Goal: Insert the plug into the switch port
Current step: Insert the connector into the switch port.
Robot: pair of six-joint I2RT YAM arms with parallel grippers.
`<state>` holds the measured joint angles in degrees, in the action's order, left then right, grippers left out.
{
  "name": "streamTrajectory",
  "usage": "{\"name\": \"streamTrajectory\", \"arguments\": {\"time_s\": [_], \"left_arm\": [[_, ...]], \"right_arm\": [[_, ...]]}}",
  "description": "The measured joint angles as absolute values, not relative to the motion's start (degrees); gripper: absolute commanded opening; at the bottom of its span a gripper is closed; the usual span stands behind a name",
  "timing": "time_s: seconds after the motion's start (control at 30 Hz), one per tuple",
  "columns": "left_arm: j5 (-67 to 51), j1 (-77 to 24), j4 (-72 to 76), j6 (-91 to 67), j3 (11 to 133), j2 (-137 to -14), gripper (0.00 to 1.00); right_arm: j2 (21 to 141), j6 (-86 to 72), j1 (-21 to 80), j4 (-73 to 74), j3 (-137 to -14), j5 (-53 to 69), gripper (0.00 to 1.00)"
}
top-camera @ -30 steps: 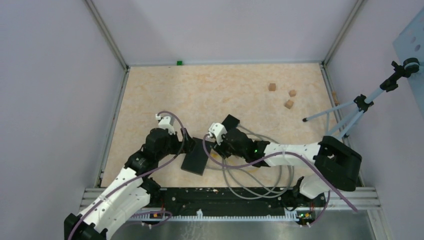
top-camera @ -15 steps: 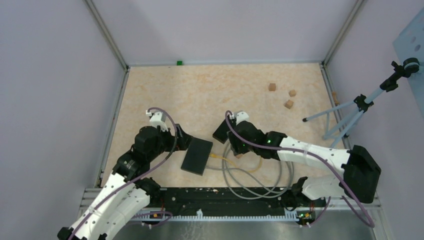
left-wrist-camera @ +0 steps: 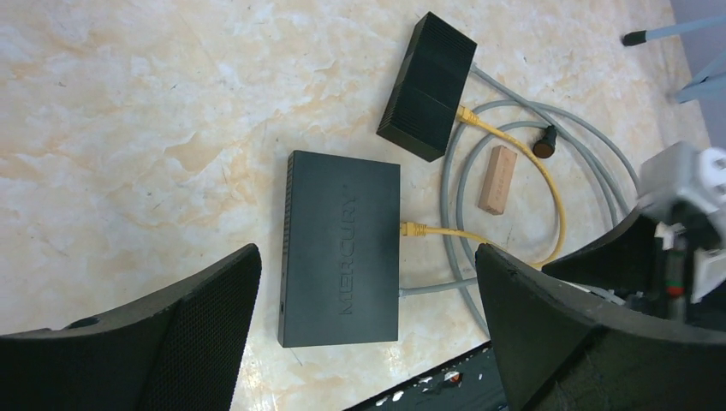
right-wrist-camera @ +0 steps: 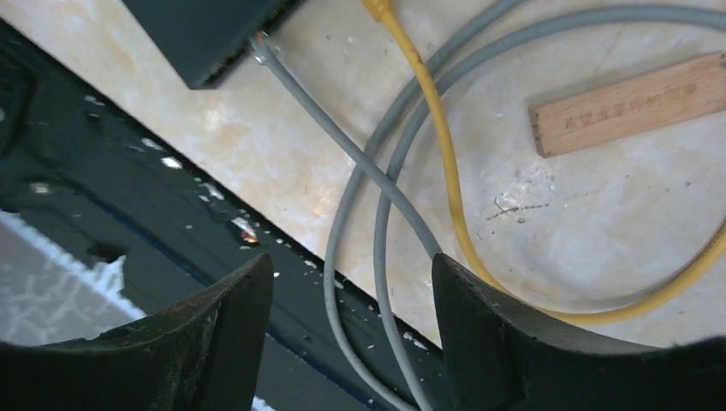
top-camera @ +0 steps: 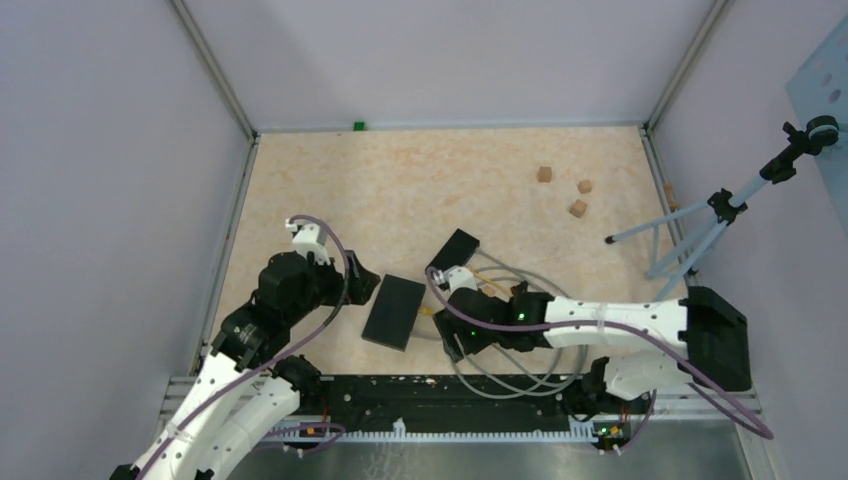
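The black switch (top-camera: 393,312) lies flat near the table's front; its top reads MERCURY in the left wrist view (left-wrist-camera: 342,248). A yellow plug (left-wrist-camera: 413,229) sits against the switch's right side, and a grey cable (left-wrist-camera: 437,287) meets that side lower down. The yellow cable (right-wrist-camera: 428,128) runs to a second black box (left-wrist-camera: 426,86). My left gripper (top-camera: 362,287) is open and empty just left of the switch, above it in its own view (left-wrist-camera: 368,257). My right gripper (top-camera: 452,340) is open and empty right of the switch, over grey cable loops (right-wrist-camera: 351,265).
A wooden block (left-wrist-camera: 497,178) and a black round connector (left-wrist-camera: 543,145) lie among the cable loops. Three wooden cubes (top-camera: 578,208) sit at the back right. A tripod (top-camera: 690,235) stands by the right wall. The black front rail (right-wrist-camera: 86,171) runs under my right gripper.
My right gripper has moved from near the second box toward the front rail, staying right of the switch. My left gripper has risen just left of the switch.
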<state>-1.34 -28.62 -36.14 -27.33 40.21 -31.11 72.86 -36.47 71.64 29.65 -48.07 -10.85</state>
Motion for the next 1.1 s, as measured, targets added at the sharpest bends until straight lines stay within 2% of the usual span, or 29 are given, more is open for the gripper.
{"name": "streamTrajectory", "arguments": {"time_s": [0.2, 0.3, 0.47, 0.57, 0.6, 0.93, 0.97, 1.0, 1.1], "left_arm": [[-1.1, -28.62, -37.34, -27.31, 40.21, -30.09, 0.99], [-0.97, -28.62, -37.34, -27.29, 40.21, -30.04, 0.99], [-0.97, -28.62, -37.34, -27.29, 40.21, -30.22, 0.99], [-0.97, -28.62, -37.34, -27.29, 40.21, -30.22, 0.99], [-0.97, -28.62, -37.34, -27.29, 40.21, -30.22, 0.99], [-0.95, -28.62, -37.3, -27.05, 40.21, -31.35, 0.99], [-0.73, -28.62, -37.3, -27.05, 40.21, -31.55, 0.99], [-0.4, -28.62, -37.3, -27.05, 40.21, -31.68, 0.99], [0.97, -28.62, -37.34, -27.24, 40.21, -31.77, 0.99]], "right_arm": [[82.02, -38.13, 74.41, 30.5, -47.53, -19.46, 0.66], [85.86, -36.53, 74.39, 29.89, -47.2, -21.28, 0.59], [89.56, -33.32, 74.39, 24.64, -47.33, -20.75, 0.19], [90.24, -32.08, 74.06, 22.83, -47.57, -19.64, 0.02], [90.83, -31.59, 73.82, 21.89, -47.99, -19.31, 0.0], [99.94, -22.0, 62.02, 14.31, -56.9, -13.19, 0.0], [101.06, -20.62, 60.6, 13.65, -58.13, -12.8, 0.04], [101.78, -19.46, 59.64, 12.99, -58.78, -12.53, 0.12], [102.43, -15.81, 57.87, 12.32, -59.57, -11.64, 0.47]]}}
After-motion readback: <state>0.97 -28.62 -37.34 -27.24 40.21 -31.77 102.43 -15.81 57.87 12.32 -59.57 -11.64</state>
